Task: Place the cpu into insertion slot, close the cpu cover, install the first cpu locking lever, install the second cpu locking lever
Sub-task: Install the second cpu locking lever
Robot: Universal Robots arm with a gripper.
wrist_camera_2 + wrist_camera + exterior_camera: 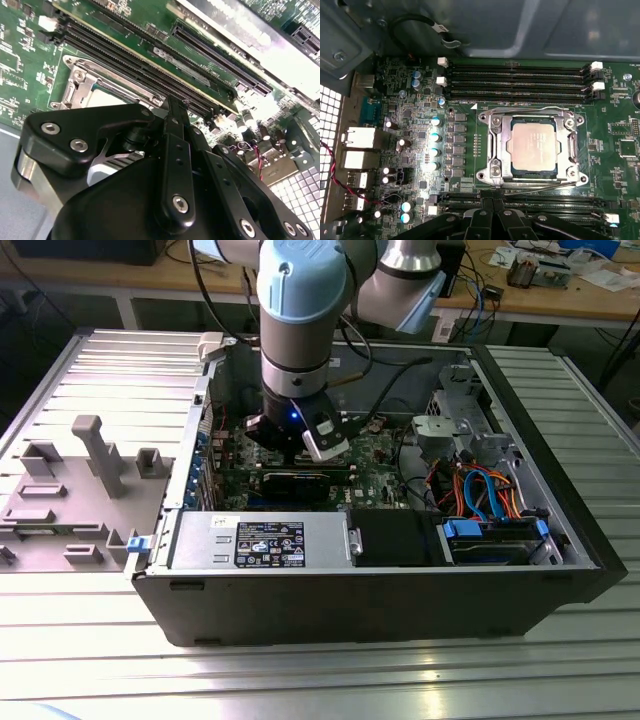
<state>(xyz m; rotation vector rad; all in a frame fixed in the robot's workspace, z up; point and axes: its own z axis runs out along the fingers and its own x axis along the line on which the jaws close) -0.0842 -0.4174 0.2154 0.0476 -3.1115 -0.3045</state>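
- Silver-grey cpu [532, 146] seated in insertion slot [490, 150], showing through window of lowered cpu cover [572, 146].
- Gripper [492, 207] poised just beside socket edge, empty; finger spread: closed.

Silver-grey cpu [531, 148]; silver cpu cover [496, 145]; green motherboard [610, 135]; black gripper [172, 107].

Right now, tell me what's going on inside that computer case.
A single robot arm has its gripper lowered into the open computer case, just above the green motherboard. In the first wrist view, the cpu already sits in the insertion slot, and the cpu cover lies flat around it, framing the chip's silver top. The gripper hangs close beside the socket and appears to hold nothing.
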